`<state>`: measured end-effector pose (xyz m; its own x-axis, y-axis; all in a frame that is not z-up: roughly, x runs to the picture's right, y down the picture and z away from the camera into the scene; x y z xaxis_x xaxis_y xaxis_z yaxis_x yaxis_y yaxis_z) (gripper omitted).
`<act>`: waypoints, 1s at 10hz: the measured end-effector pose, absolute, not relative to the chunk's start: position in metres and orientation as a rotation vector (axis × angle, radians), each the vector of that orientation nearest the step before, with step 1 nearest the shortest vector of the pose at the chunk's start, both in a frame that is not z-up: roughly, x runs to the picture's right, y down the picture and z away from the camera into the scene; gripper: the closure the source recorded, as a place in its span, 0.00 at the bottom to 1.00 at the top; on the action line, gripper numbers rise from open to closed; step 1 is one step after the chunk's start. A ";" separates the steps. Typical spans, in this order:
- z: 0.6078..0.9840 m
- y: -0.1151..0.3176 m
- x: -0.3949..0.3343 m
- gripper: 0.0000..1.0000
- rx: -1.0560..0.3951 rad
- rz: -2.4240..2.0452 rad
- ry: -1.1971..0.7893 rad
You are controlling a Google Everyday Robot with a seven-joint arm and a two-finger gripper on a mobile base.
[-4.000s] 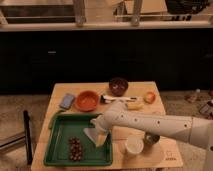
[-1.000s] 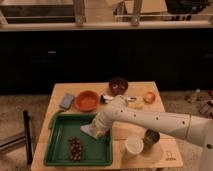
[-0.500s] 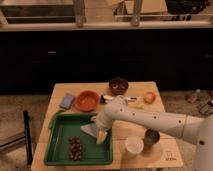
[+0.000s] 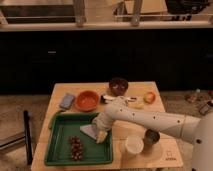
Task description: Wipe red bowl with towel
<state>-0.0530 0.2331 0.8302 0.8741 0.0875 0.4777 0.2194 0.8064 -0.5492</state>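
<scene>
A blue-grey pad (image 4: 67,101) lies by the table's (image 4: 165,152) left edge. The green tray (image 4: 54,150) fills the front-left corner and holds a dark reddish cluster (image 4: 76,147). The red bowl (image 4: 87,100) sits behind the tray, just right of the pad. The towel (image 4: 89,131) is over the tray's right half, at the tip of the gripper (image 4: 99,130). I cannot tell how the jaws stand. Further right are a dark bowl (image 4: 118,86) at the far edge, a white cup (image 4: 133,145) near the front edge, and a round fruit (image 4: 149,97) toward the far-right corner.

Soft cloth towel (image 4: 90,131), wooden table (image 4: 137,89), hand (image 4: 100,133) over plastic tray (image 4: 56,146)
</scene>
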 end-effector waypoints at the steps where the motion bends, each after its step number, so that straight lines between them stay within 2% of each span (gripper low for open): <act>1: 0.826 0.230 -0.053 0.57 -0.628 -0.075 -0.506; 5: 0.806 0.212 -0.061 0.96 -0.605 -0.084 -0.495; 6: 0.803 0.208 -0.059 1.00 -0.604 -0.082 -0.492; 10: 0.793 0.193 -0.043 1.00 -0.594 -0.063 -0.499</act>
<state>-0.0433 0.1934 0.7935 0.8798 0.0837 0.4679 0.1981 0.8302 -0.5211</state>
